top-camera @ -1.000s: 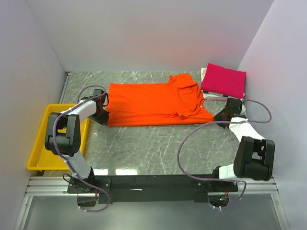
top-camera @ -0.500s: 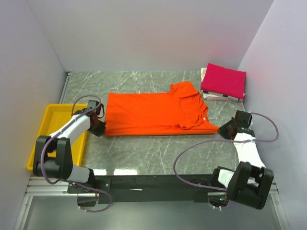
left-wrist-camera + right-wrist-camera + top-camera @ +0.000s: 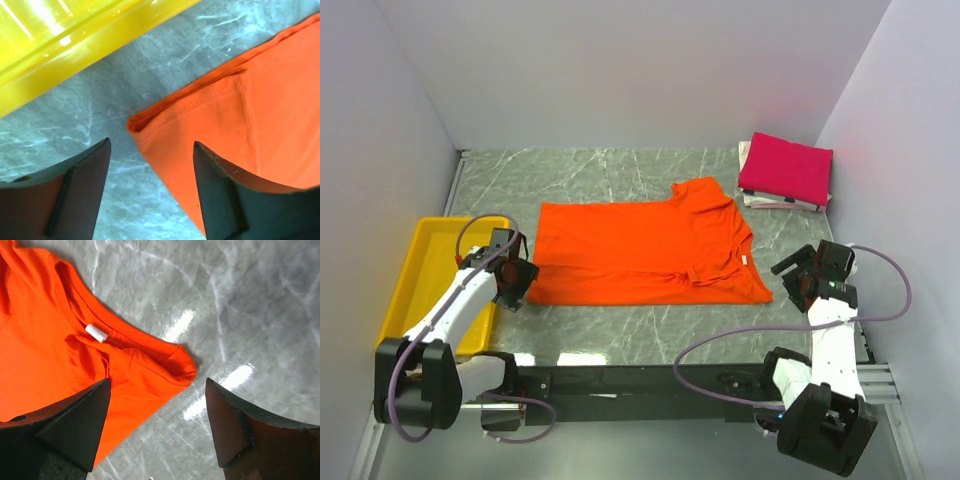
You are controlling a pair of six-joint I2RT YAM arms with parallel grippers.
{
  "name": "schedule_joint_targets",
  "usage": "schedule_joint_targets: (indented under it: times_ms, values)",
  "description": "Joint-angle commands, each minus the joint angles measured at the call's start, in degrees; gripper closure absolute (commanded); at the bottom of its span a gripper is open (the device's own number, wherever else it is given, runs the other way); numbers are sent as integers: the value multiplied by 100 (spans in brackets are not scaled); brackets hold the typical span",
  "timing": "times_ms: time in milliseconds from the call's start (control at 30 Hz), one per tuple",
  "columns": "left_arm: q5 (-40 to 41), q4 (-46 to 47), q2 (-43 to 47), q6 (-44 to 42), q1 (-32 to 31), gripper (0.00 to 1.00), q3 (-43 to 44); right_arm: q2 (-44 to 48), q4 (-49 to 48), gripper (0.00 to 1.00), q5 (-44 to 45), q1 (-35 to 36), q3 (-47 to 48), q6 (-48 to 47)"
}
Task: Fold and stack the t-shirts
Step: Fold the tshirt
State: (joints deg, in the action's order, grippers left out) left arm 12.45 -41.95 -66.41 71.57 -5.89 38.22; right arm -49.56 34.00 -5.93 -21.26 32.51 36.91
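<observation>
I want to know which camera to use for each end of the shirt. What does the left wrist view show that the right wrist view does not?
Only the left wrist view shows the yellow tray and a hemmed corner of the orange shirt. Only the right wrist view shows the white label at the shirt's neckline and a rumpled corner beside it. Both show orange cloth lying on the grey marbled table. In each view the camera's own gripper, the left gripper or the right gripper, is open and holds nothing.
</observation>
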Motion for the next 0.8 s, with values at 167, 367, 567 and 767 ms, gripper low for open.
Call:
schedule_joint_targets:
  times_ms: [167, 367, 567, 767]
  values:
    - [39, 55, 418, -625, -201, 28, 757, 132, 63, 18, -294, 261, 721, -377]
    - [-331, 1048, 7, -864, -1457, 34, 1231, -352, -409, 38, 427, 1659, 757, -158]
    - [-225, 1646, -1599, -1206, -3101, 36, 2268, -800, -1122, 60, 356, 1800, 326, -175]
    - [-647, 1972, -3401, -1435, -4112, 40, 3656, -1775, -1676, 62, 207, 2046, 457, -184]
